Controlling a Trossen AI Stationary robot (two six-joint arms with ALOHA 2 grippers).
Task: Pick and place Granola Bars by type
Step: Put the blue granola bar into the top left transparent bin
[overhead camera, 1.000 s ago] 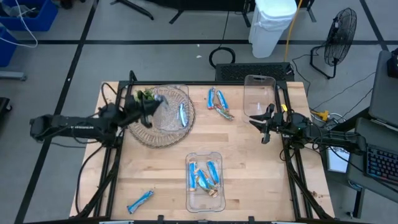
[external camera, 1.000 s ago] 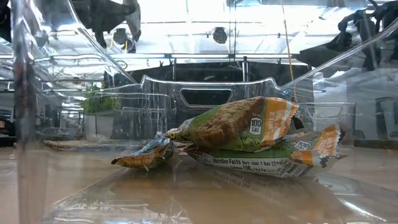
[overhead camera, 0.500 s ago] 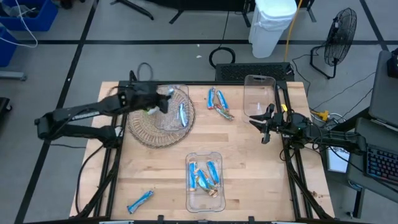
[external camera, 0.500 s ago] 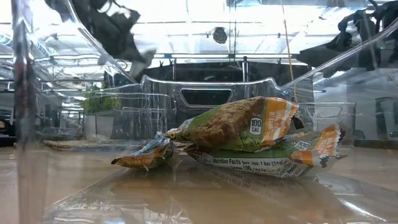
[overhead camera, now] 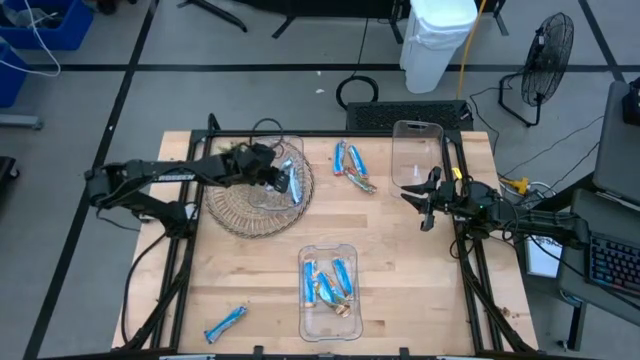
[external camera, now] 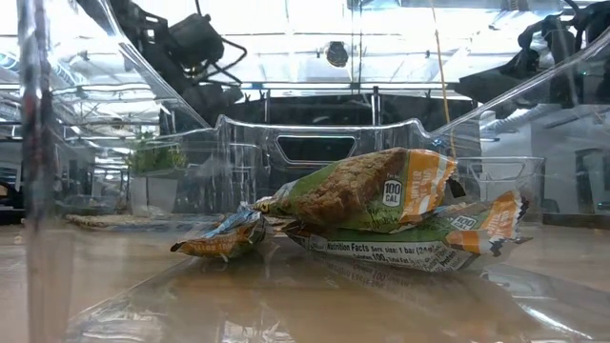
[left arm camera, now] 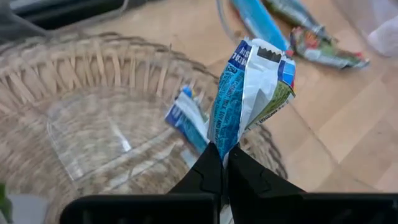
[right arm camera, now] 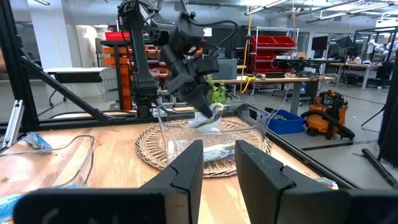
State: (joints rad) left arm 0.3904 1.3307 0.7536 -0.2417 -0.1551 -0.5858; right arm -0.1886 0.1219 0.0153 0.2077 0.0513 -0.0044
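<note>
My left gripper [overhead camera: 272,174] is over the clear bowl [overhead camera: 262,190] that stands on a round wicker mat [overhead camera: 225,212], and it is shut on a blue-and-white granola bar [left arm camera: 249,93]. Another blue bar [overhead camera: 294,186] lies in the bowl. Several blue bars [overhead camera: 350,165] lie on the table to the right of the bowl. A clear bin [overhead camera: 328,325] near the front edge holds blue and tan bars [external camera: 372,195]. One blue bar [overhead camera: 226,322] lies alone at the near left. My right gripper [overhead camera: 424,200] waits open at the right, beside an empty clear container [overhead camera: 417,152]. My left gripper pinches the blue-and-white bar by one crimped end of the wrapper [left arm camera: 221,148] between its two fingertips. The bar stands out past the fingers, twisted and creased, its free end [left arm camera: 264,53] flared. It is lifted clear above the bowl [right arm camera: 208,121].
A small green plant [overhead camera: 238,150] sits at the far left side of the wicker mat. Black frame rails run along the table's left and right edges. Bare wood lies between the bowl, the near bin and the right arm.
My left gripper has moved across the bowl from its left side toward the table's right and slightly toward the near edge. The arm's elbow has swung in to the right. The right arm has kept still.
</note>
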